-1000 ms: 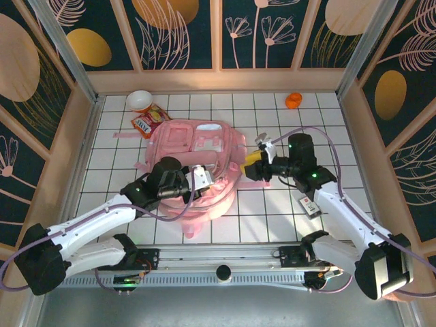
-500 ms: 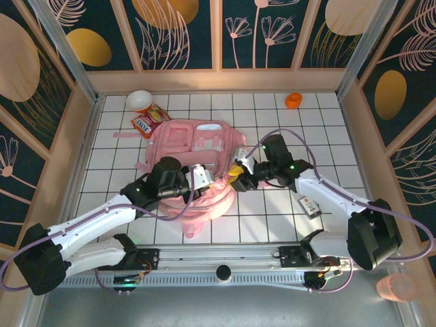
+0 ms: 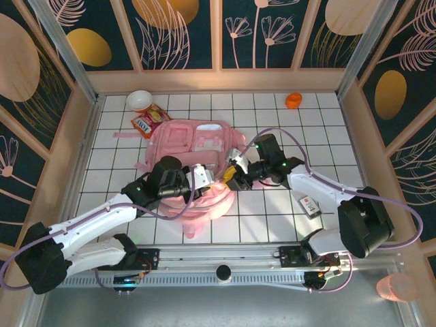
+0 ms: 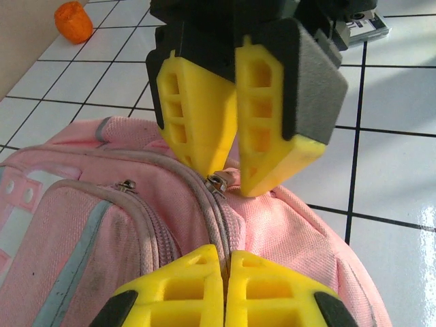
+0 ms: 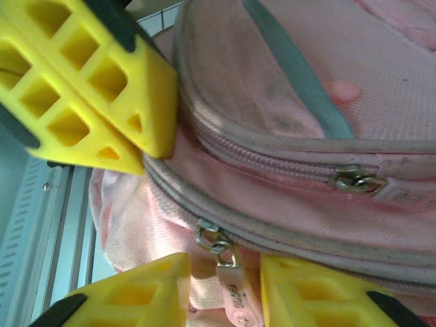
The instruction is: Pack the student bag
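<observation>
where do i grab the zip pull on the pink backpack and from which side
The small pink pull tab hanging from the metal slider on the large soft pink fabric backpack. It sticks out clear of the seam, so pinching it should not catch fabric. Come from the bag's right edge, where the fingers of the right gripper straddle it.

Left arm (image 3: 102, 221) stretches forward and right from its base. Left gripper (image 3: 203, 178) has its fingers pressed flat together, no gap. Right arm (image 3: 320, 187) loops inward to the left. Right gripper (image 3: 231, 176) points left, jaws narrowly apart. The two grippers face each other, tips just beside one another.
</observation>
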`<state>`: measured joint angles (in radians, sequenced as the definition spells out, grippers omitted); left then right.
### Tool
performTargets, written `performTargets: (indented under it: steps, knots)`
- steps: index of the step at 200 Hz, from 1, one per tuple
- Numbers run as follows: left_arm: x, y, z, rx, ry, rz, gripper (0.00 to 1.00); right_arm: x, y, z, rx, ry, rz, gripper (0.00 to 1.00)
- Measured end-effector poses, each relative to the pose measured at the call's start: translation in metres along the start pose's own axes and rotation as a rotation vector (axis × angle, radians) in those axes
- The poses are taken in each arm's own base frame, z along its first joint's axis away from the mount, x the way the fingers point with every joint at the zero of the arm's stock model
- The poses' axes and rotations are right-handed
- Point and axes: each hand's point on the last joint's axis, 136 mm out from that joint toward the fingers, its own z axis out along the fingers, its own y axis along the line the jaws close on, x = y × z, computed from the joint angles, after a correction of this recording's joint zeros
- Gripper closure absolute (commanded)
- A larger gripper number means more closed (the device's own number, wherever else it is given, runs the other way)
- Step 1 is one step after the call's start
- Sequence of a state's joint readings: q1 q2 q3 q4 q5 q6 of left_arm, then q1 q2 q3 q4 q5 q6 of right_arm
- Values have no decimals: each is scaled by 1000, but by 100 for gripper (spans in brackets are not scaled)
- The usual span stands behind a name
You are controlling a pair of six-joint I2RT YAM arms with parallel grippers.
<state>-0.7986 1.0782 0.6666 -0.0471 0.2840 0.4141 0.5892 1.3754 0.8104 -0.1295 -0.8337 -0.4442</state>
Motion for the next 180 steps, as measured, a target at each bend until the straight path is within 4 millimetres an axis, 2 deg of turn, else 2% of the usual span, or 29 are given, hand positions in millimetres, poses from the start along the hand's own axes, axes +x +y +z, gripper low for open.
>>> performTargets:
  steps: [50,92,118,142,180]
  knots:
    - [-2,2,2,-3,-2,4,100,0,-5,-2,49,-5,26,100]
    - [-7,7,2,-25,-13,17,100,-5,-13,-15,98,-29,51,100]
    - [-7,7,1,-28,-12,23,100,2,-34,-26,180,-16,97,100]
    - [-7,6,1,-23,-14,27,100,7,-46,-27,226,5,140,100]
    - [-9,1,1,7,-23,28,100,21,-83,-27,325,29,266,100]
